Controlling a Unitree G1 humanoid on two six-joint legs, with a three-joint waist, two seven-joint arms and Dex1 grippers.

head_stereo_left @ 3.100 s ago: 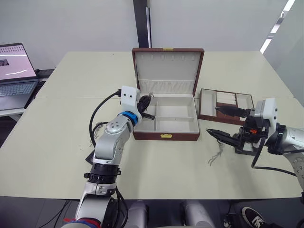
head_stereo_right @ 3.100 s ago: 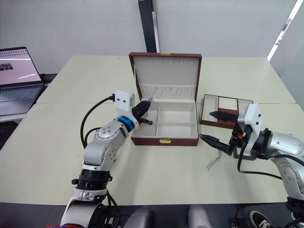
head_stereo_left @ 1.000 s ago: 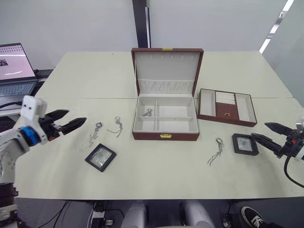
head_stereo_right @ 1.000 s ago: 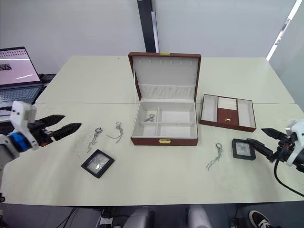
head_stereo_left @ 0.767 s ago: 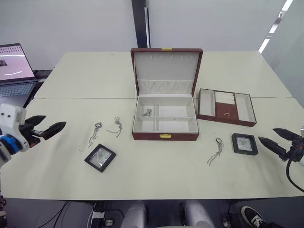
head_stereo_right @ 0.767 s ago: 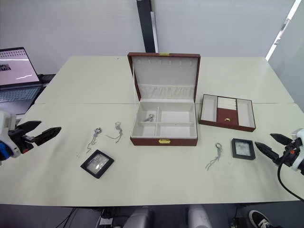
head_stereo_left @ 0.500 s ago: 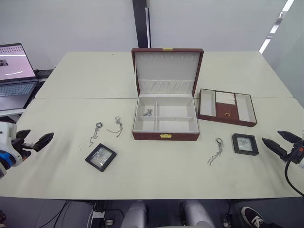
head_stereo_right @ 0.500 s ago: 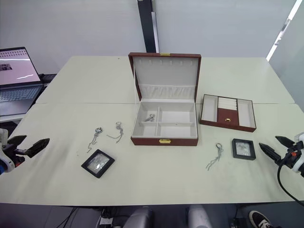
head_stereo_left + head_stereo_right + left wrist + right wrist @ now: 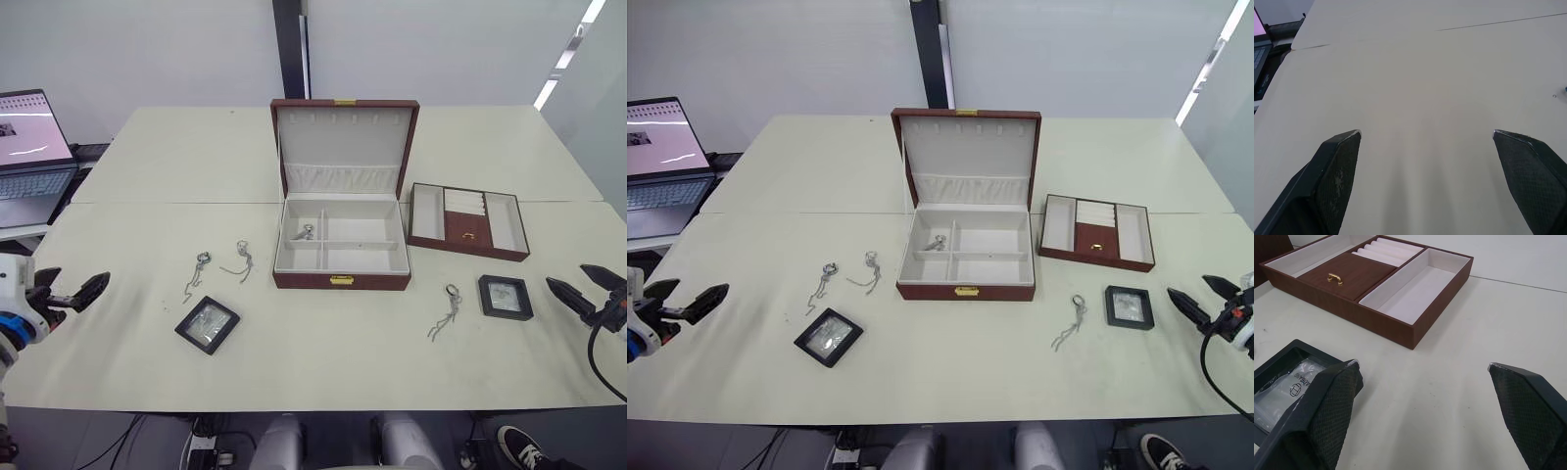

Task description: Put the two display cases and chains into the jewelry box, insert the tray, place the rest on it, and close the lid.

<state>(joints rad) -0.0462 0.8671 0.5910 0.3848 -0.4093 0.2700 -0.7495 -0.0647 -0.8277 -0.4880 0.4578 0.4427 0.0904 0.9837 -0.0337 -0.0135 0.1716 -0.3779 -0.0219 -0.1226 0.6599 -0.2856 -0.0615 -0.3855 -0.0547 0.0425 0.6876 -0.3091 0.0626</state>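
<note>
Your arms are spread wide, left tool at the table's left edge, right tool at its right edge, both gaping and empty. A laptop sits far left. The box stands open mid-table, one chain inside, tray just right, one case near your right tool.

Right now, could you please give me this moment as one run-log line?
left gripper: open, empty | right gripper: open, empty | jewelry box: lid up, one chain inside | display cases: on table
</note>
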